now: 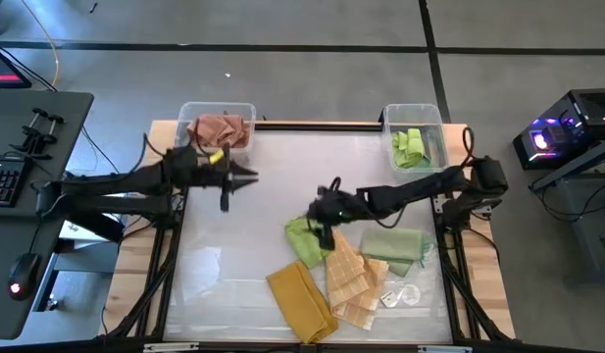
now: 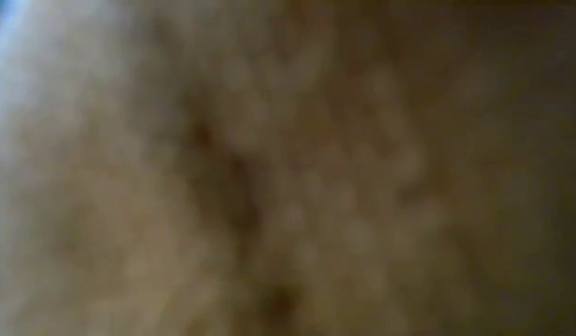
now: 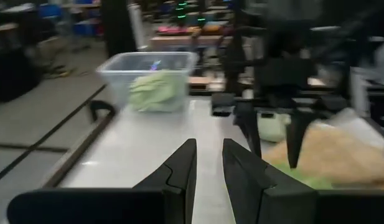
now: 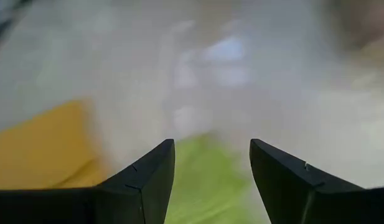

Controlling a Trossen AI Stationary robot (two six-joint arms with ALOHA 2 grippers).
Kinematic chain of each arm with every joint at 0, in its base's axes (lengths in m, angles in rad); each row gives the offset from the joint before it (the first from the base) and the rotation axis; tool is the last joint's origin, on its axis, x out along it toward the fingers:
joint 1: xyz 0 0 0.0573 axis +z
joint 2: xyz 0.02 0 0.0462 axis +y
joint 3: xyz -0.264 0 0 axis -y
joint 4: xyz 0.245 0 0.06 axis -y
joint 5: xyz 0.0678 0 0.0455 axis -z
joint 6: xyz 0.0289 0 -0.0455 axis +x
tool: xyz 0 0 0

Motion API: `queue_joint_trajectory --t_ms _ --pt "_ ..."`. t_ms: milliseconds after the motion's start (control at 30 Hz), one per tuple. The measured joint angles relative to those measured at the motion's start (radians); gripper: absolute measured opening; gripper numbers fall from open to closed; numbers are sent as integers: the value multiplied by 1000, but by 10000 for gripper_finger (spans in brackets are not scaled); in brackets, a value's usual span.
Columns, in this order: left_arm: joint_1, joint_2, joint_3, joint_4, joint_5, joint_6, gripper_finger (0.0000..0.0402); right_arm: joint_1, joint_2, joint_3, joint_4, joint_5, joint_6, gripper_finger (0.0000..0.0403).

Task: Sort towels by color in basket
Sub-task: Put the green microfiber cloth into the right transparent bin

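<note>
cloth fills the low view, blurred tan, kind untold. high view: right gripper [image 1: 325, 233] over the light green towel [image 1: 304, 241], mustard towel [image 1: 301, 302] and checked towels [image 1: 349, 282] just beside; salmon towel [image 1: 219, 129] in left bin, green towel [image 1: 412, 147] in right bin; left gripper [image 1: 245, 176] well apart. left wrist view: jaws narrow, empty. right wrist view: jaws wide, green cloth [image 4: 207, 180] directly ahead between them.

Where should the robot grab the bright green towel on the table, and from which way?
Probably the bunched top of the light green towel, from straight above. It lies crumpled beside the checked towel, so its raised folds give the fingers something to pinch. The right gripper hangs open over it, as its wrist view shows.
</note>
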Motion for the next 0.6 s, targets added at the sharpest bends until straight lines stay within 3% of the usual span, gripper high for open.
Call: queue_joint_trajectory --t_ms 67,167,367,600 --pt "-57 6 -42 67 -10 0 64 28 8 0 -47 -92 52 204" --pt "-129 25 -93 163 -54 0 64 78 58 0 -57 -120 107 204" --pt "-228 97 -163 324 -201 12 64 115 170 -1 -9 -27 261 204" --pt "-269 172 -166 337 -218 -3 64 94 217 5 -137 163 376 203"
